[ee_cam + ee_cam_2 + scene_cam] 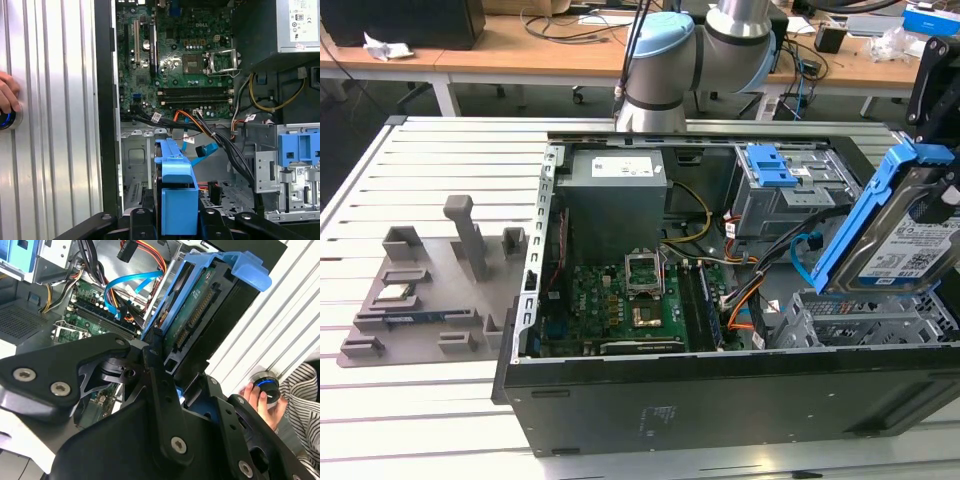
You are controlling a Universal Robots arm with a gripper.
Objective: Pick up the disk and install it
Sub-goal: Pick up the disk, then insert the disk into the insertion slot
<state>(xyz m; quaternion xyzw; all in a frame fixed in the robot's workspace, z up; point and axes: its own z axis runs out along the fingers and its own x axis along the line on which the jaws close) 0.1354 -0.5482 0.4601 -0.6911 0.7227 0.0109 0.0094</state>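
While the black gripper (165, 375) stays out of reach of a clear reading, its jaws appear clamped on the silver rectangular disk in its bright blue plastic bracket (910, 235), held tilted at the exterior view's right, long axis sloping down toward the grey metal drive cage (855, 320) of the open computer case (720, 400).

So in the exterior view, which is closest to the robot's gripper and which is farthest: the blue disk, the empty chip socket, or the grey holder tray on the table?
1. The disk: held at the gripper, at the exterior view's right.
2. The chip socket: mid-case, on the green board.
3. The grey holder tray: outside the case, at the exterior view's far left.
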